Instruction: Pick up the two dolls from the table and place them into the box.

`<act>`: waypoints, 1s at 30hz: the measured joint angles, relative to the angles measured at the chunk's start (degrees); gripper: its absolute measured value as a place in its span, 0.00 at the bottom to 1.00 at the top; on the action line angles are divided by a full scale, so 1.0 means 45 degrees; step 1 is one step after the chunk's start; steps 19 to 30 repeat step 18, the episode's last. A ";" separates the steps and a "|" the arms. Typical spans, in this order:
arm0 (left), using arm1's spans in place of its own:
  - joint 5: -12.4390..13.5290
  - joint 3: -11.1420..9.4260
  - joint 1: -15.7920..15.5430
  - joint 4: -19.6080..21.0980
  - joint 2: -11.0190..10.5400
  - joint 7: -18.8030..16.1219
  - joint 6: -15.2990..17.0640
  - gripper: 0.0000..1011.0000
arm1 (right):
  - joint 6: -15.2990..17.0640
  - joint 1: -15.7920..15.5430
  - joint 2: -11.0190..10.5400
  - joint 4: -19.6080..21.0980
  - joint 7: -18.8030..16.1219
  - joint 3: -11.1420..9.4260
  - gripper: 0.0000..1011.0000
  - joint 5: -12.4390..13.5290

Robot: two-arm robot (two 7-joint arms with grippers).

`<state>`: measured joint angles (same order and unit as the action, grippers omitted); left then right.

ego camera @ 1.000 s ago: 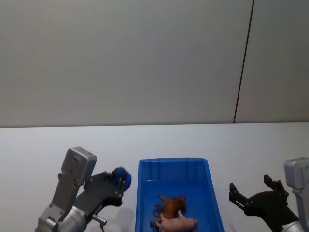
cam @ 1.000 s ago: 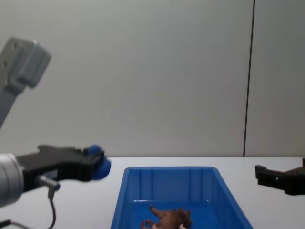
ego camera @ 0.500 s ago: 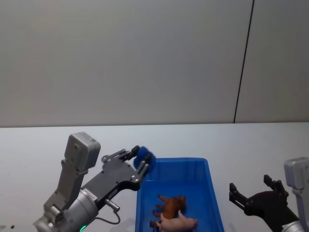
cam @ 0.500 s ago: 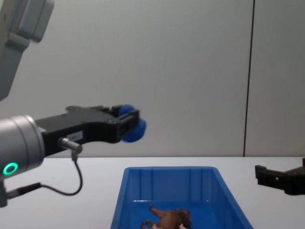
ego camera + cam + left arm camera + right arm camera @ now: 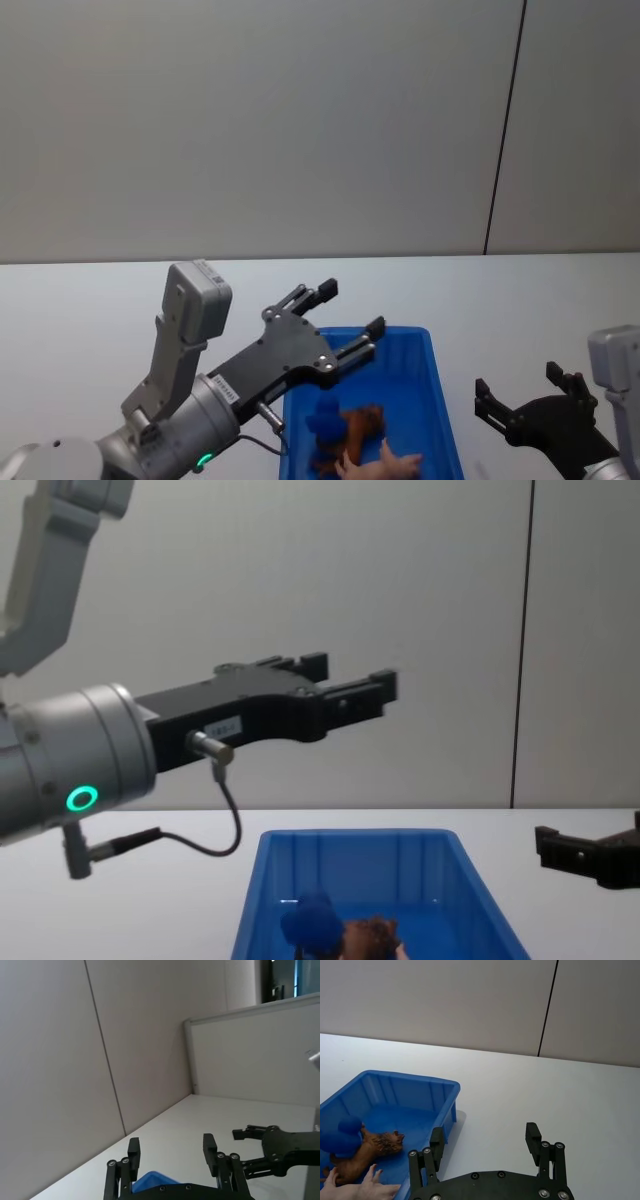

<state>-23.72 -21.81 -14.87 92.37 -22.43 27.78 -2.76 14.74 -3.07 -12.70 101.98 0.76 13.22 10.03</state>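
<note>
Your left gripper sits just left of centre in the lower half of the head view, held above the far left part of the blue bin, with its two black fingers spread apart and nothing between them. In the chest view the same gripper reaches in from the left at mid-height, well above the bin, fingers parted and empty. The left wrist view shows its fingertips standing apart against the white table.

The dark blue round-headed doll is inside the bin, near the bottom centre of the head view, touching the brown four-legged animal. The pale pink toy pig lies at the bottom edge of that view, just below the brown one, also inside the bin. In the chest view you see the blue doll at the bottom centre with the brown animal right beside it. In the right wrist view all three sit at the lower left: blue doll against the brown animal, pink one at the bottom edge, all within the bin.

Your right gripper is parked at the lower right of the head view, to the right of the bin and apart from it, over the white table, fingers open and empty. The chest view catches it at the right edge
</note>
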 joint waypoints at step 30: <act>-0.0254 -0.0170 -0.0412 -0.0313 0.0400 0.1120 -0.0307 0.99 | 0.0000 0.0001 0.0001 0.0000 0.0000 0.0000 0.99 0.0000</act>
